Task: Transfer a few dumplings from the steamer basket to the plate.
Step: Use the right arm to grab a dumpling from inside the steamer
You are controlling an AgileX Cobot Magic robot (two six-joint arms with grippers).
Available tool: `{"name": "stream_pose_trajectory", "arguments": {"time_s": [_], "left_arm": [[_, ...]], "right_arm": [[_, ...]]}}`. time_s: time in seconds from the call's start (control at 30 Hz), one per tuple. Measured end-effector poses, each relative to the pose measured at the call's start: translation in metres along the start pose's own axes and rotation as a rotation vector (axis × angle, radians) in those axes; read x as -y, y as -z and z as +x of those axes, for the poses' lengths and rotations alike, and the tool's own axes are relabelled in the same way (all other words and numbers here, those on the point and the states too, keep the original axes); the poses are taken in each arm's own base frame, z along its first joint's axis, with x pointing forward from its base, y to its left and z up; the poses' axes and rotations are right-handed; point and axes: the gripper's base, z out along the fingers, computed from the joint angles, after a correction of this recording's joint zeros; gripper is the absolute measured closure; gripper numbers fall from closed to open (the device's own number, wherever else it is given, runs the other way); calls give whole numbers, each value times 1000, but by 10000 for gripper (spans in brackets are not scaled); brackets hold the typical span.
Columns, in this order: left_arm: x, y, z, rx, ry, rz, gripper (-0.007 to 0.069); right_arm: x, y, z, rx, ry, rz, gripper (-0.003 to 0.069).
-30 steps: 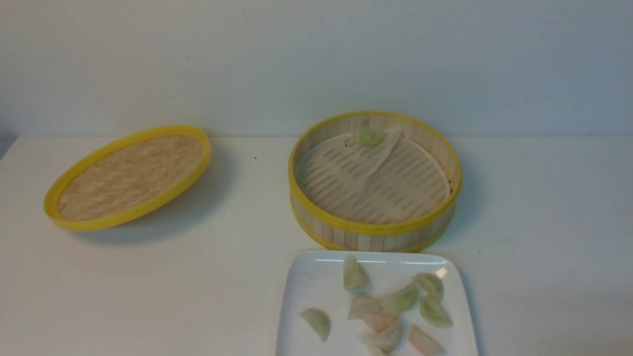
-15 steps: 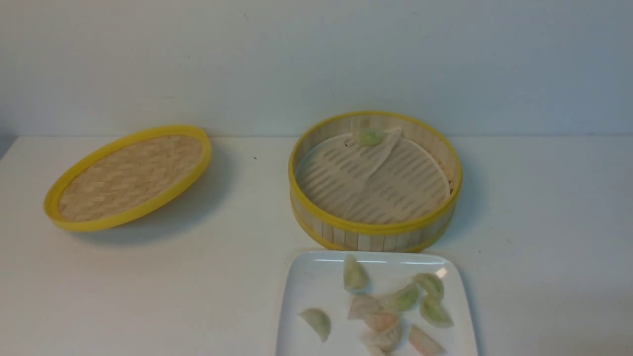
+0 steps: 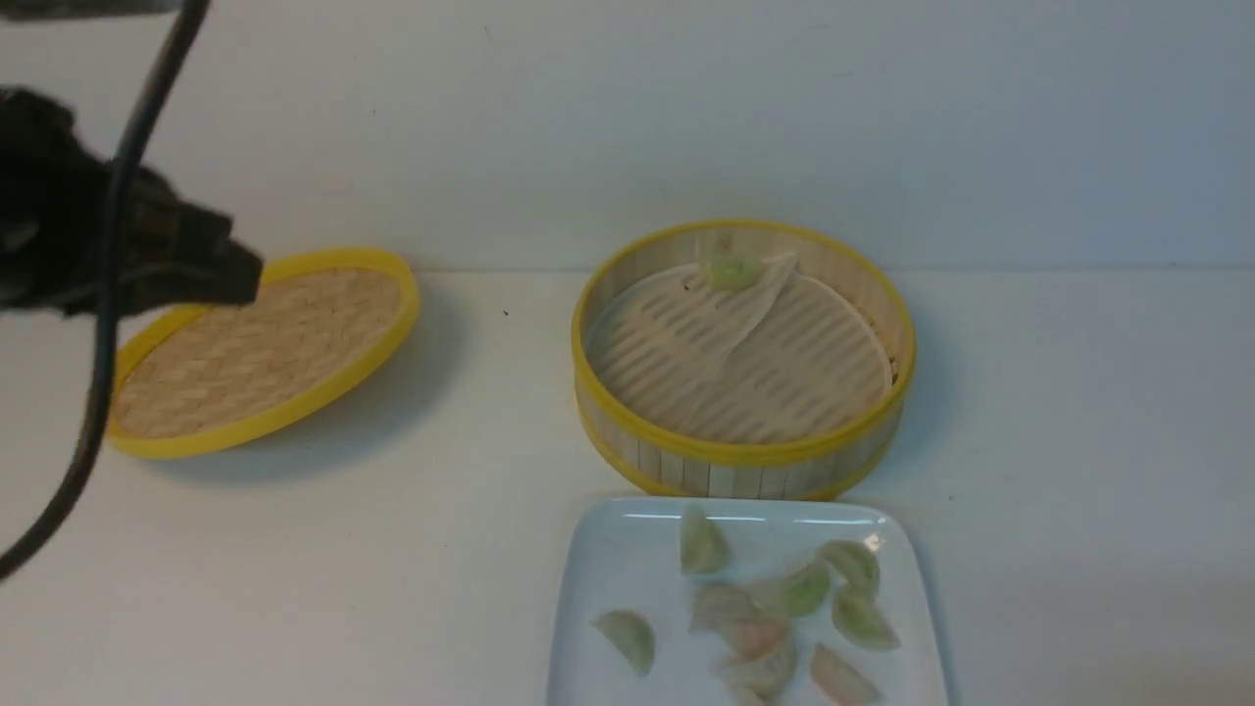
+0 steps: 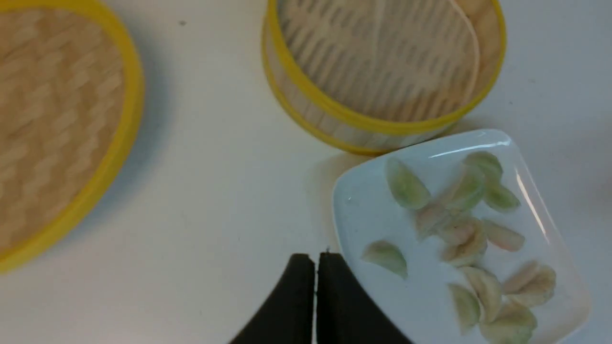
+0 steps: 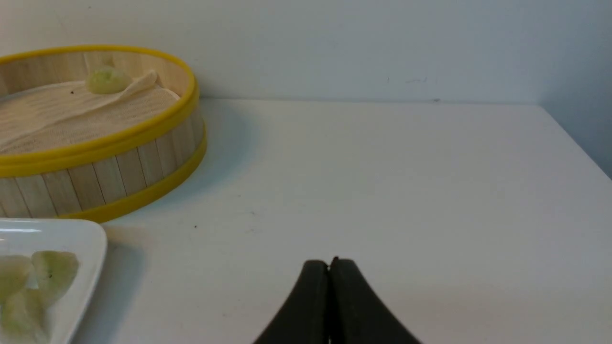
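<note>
we are looking at the steamer basket (image 3: 745,456) sitting right of centre in the front frame, on the white worktop (image 3: 441,549). one pale green dumpling (image 3: 730,272) is resting on the folded paper liner (image 3: 726,324) by the basket's far wall. the white plate (image 3: 608,559) is lying just below the basket, at the bottom edge of the frame, and the other dumplings (image 3: 799,588), green and pinkish, are lying scattered and partly overlapping on it. the woven lid (image 3: 260,353) is sitting at the left, well apart from the basket. our left hand (image 4: 315,258) is showing its fingers pressed together and is holding nothing; its left arm (image 3: 98,255) is appearing as a dark blur at the upper left, over the lid's rim. our right hand (image 5: 329,263) is likewise closed and empty, hanging over bare worktop.
</note>
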Motion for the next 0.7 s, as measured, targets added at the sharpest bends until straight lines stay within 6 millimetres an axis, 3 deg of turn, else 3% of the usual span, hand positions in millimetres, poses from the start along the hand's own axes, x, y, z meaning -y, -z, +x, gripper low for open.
{"name": "stream_pose_trajectory", "arguments": {"time_s": [0.03,0.2,0.33,0.4,0.53,0.7], "left_arm": [[0,-3,-6,-6,-19,11,630],[9,-58,-73,-79,-188,120,630],[19,-101,-108,-68,-296,149,630],[23,-140,-126,-67,-364,144,630],[34,-191,-144,-37,-440,132,630],[36,-247,-143,-36,-476,150,630]], "right_arm": [[0,0,0,0,0,0,673],[0,0,0,0,0,0,673],[0,0,0,0,0,0,673],[0,0,0,0,0,0,673],[0,0,0,0,0,0,673],[0,0,0,0,0,0,673]]}}
